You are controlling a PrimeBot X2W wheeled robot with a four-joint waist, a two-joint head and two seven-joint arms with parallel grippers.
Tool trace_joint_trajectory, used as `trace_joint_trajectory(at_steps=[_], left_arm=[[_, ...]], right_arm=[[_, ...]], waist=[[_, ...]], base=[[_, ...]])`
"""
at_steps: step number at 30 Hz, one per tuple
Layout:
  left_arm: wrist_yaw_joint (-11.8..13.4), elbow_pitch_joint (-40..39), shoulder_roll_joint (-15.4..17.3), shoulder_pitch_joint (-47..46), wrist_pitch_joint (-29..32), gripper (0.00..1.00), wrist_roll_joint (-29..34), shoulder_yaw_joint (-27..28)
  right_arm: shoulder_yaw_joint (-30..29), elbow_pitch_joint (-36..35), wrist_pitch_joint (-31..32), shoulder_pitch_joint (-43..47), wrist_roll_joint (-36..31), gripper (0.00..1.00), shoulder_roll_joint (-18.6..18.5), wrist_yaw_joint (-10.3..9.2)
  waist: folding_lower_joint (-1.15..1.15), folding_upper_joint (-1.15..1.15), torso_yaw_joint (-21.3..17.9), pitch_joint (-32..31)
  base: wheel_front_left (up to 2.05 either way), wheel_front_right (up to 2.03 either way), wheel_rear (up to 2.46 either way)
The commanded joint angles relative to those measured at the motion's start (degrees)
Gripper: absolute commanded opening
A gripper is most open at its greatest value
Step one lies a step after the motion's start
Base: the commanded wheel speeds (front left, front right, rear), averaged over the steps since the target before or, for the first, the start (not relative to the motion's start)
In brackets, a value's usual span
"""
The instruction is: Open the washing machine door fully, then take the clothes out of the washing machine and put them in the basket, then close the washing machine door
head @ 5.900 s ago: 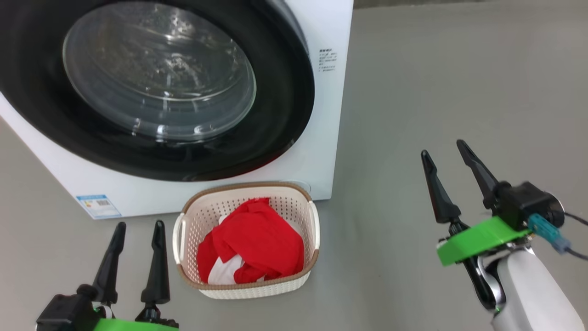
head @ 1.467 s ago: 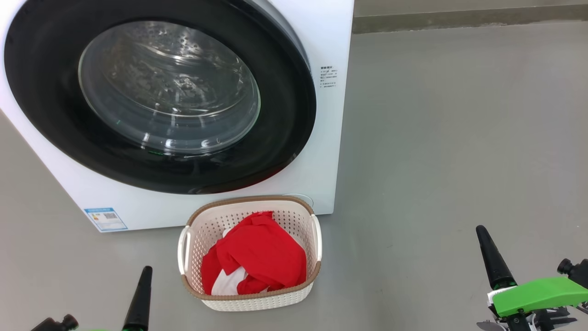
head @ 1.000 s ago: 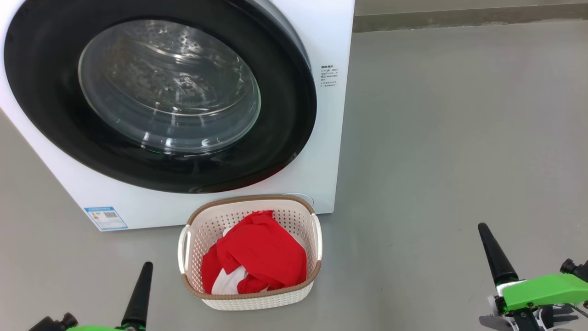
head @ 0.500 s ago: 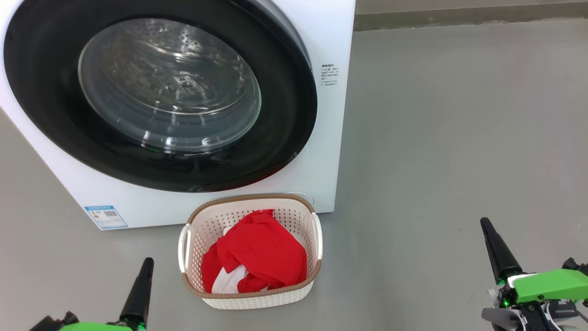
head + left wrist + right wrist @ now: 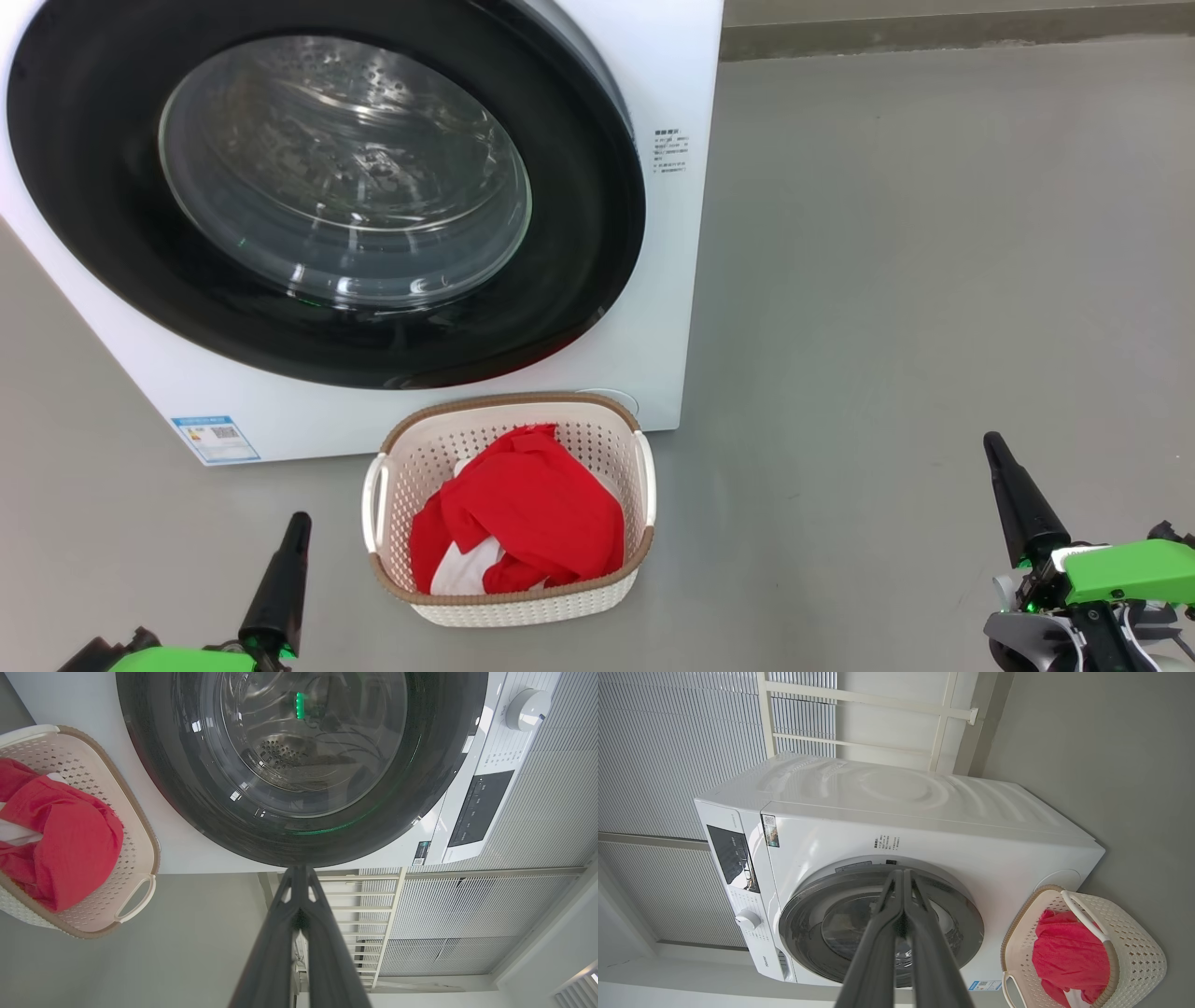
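The washing machine [image 5: 667, 280] is a big white box that stands on the grey floor [image 5: 887, 280]. Its door [image 5: 583, 233] is big and round with a wide shiny black rim. It lies flat against the front of the machine, closed. In the middle of the door is a clear glass window [image 5: 345, 177] that bulges out like a bowl. Through it you can see the shiny metal drum with lots of little holes. A small blue and white sticker [image 5: 215, 439] is stuck low on the front. In the left wrist view a round white knob [image 5: 528, 702] and a dark panel [image 5: 481, 807] sit on the front beside the door. The basket [image 5: 523, 607] stands on the floor right in front of the machine, just beside its front. It is small and cream-white, full of tiny holes, with a brown rim and white handles on its sides. The clothes [image 5: 532, 523] lie inside the basket in a soft heap. They are bright red, with a bit of white peeking out at the near side. The left gripper [image 5: 297, 527] is low down to the left of the basket, apart from it. Its two dark fingers are pressed tight together with nothing between them. The right gripper [image 5: 999, 457] is over the floor, well away to the right. Its fingers are pressed together too, holding nothing.
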Motion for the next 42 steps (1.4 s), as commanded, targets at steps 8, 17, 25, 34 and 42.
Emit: trace_joint_trajectory(at_steps=[8,17,25,34,42], left_arm=[[-0.41,-1.17,0.98,-2.26,0.44,0.00,-0.38,2.02],[-0.41,-1.17,0.98,-2.26,0.44,0.00,-0.38,2.01],[-0.41,-1.18,0.98,-2.26,0.44,0.00,-0.38,2.01],[-0.41,-1.18,0.98,-2.26,0.44,0.00,-0.38,2.01],[-0.41,-1.18,0.98,-2.26,0.43,0.00,-0.39,2.01]], right_arm=[[0.90,-1.41,0.34,-2.34,0.11,0.00,-0.35,0.03],[0.78,-1.40,0.44,-2.35,0.00,0.00,-0.26,0.03],[0.68,-1.39,0.52,-2.36,-0.08,0.00,-0.19,0.03],[0.58,-1.39,0.61,-2.37,-0.17,0.00,-0.12,0.03],[0.50,-1.38,0.67,-2.37,-0.23,0.00,-0.06,0.03]], waist=[[0.00,0.00,0.00,0.00],[0.00,0.00,0.00,0.00],[0.00,0.00,0.00,0.00],[0.00,0.00,0.00,0.00],[0.00,0.00,0.00,0.00]], base=[[0.00,0.00,0.00],[0.00,0.00,0.00],[0.00,0.00,0.00],[0.00,0.00,0.00],[0.00,0.00,0.00]])
